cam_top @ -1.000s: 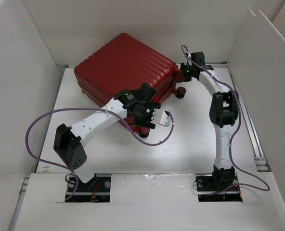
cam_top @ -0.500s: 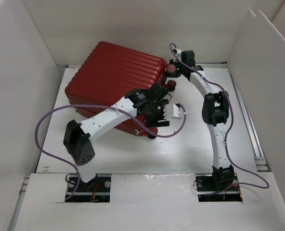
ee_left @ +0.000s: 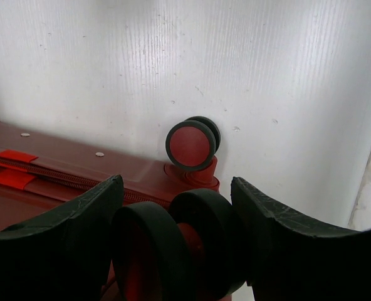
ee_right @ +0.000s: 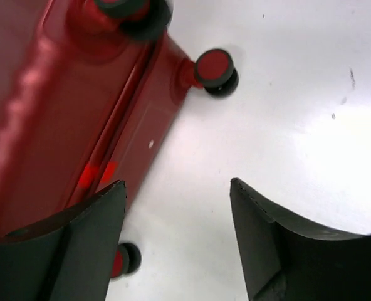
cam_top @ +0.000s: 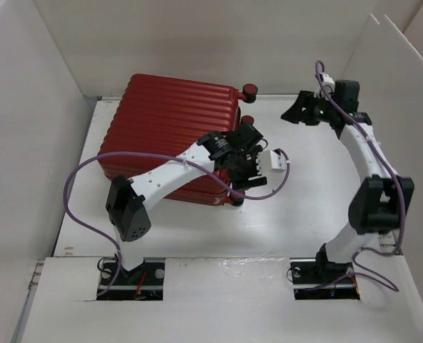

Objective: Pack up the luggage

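Observation:
The luggage (cam_top: 168, 121) is a dark red ribbed suitcase lying closed and flat at the back left of the table. My left gripper (cam_top: 244, 171) is at its right end, shut on a black double wheel (ee_left: 173, 244) that fills the gap between both fingers. Beyond it, a second wheel (ee_left: 190, 145) stands out from the red shell (ee_left: 60, 169). My right gripper (cam_top: 291, 112) hangs open to the right of the luggage, apart from it. In the right wrist view the right gripper (ee_right: 177, 185) has only white table between its fingers, with the luggage (ee_right: 66, 94) and a wheel (ee_right: 214, 69) beyond.
White walls stand close on the left, back and right (cam_top: 383, 78). The white tabletop (cam_top: 290, 207) lies between the luggage and the arm bases. Purple cables loop off both arms, and the left arm's cable (cam_top: 79, 186) hangs beside the luggage.
My right gripper opened, left the far wheel and swung away to the right. The luggage turned and shifted left, with my left gripper still on its near wheel.

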`<state>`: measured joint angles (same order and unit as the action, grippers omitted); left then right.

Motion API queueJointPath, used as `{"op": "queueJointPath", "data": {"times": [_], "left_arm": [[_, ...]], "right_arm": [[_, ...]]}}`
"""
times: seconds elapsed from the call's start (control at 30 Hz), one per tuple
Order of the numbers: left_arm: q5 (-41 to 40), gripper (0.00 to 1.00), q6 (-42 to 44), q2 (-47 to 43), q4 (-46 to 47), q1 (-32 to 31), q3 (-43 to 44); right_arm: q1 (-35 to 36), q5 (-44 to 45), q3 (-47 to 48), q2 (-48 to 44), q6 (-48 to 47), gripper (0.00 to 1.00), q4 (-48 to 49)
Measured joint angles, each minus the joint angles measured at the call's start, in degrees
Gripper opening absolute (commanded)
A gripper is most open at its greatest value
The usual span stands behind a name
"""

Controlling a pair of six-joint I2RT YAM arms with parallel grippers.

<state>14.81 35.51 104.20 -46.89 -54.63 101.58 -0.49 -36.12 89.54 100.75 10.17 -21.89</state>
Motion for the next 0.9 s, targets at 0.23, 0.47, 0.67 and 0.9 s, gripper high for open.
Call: {"op": "queueJointPath", "data": {"times": [0.23,0.47,0.67,0.9], "left_arm": [[-1.2,0.45,0.5,-0.7,1.0,-0.2,-1.0],[-2.9,0.22,-1.3,-1.1,2.2,-0.1,-1.8],[-2.5,0.00,-3.2,-3.7,6.6,0.9,-5.2],[-1.1,0.00,-4.2,-3.9,8.0,1.8,-5.7]], "right_arm": [[2.5,0.0,-30.2,-25.0,1.4,0.85,7.6],[17.0,11.6,-61.8,-56.3,10.0,0.77,21.1],[33.1,27.2,-81.5,-86.2,18.3,0.16,30.6],[52.4,43.2,-83.5,-74.0,19.1,0.50,37.2]]}}
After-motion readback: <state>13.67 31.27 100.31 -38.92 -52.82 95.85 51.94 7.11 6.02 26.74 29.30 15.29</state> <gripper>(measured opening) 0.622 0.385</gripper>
